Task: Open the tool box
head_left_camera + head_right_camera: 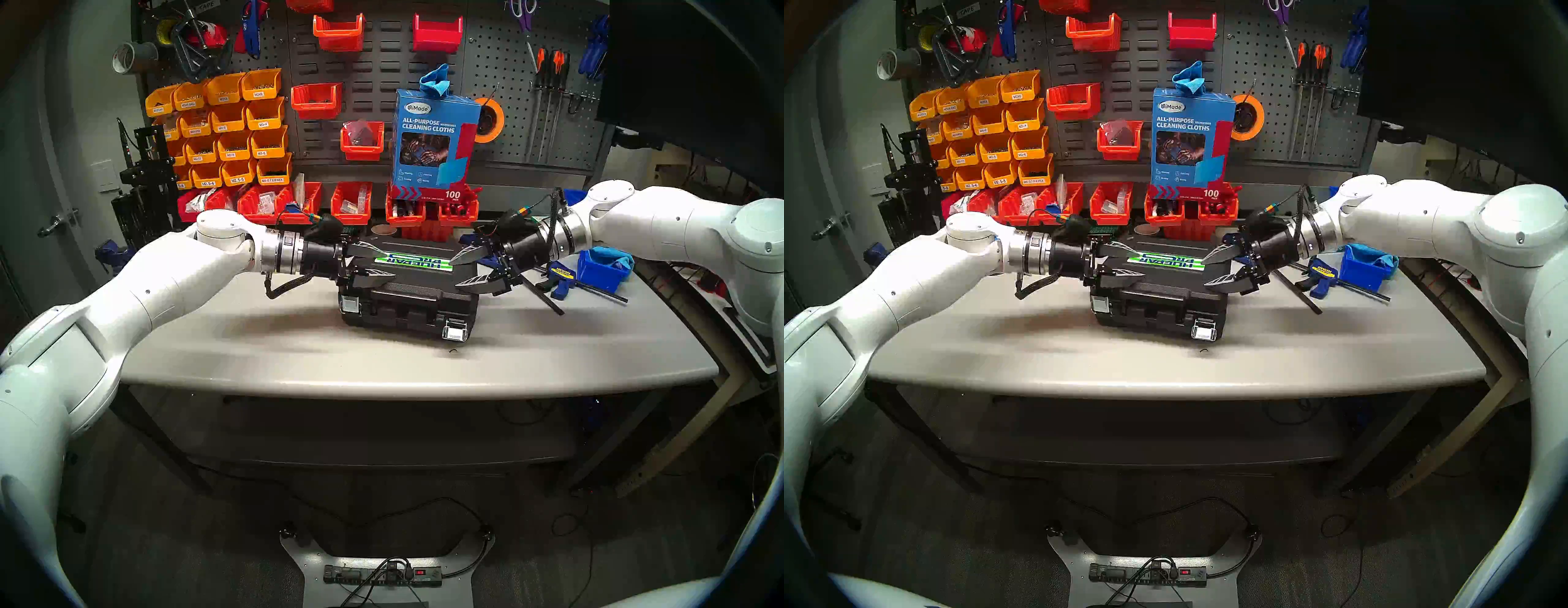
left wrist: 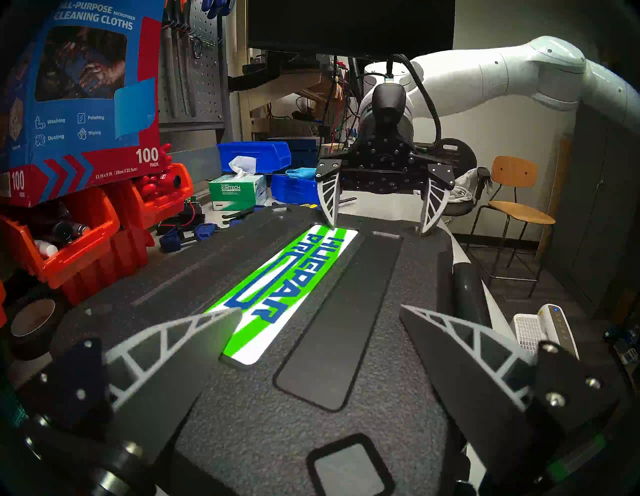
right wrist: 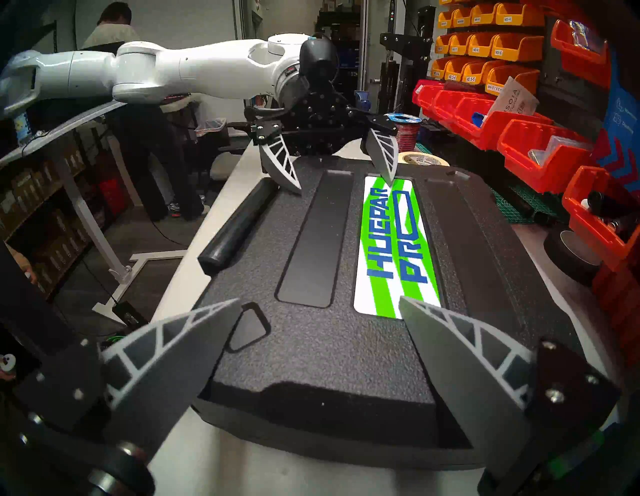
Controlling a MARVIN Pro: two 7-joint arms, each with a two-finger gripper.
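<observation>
The black tool box [image 1: 409, 293] lies shut on the table [image 1: 254, 348] between the two hands: left gripper [image 1: 379, 264] and right gripper [image 1: 469, 268] hang spread and empty over opposite ends of its lid. Both silver latches [image 1: 455, 329] sit on the front wall below the fingertips, so pulling at the lid first would likely drag the whole case or skid it toward the table edge

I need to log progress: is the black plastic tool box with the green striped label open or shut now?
Shut. The black plastic tool box has its lid flat on the base, and both silver latches lie against the front.
</observation>
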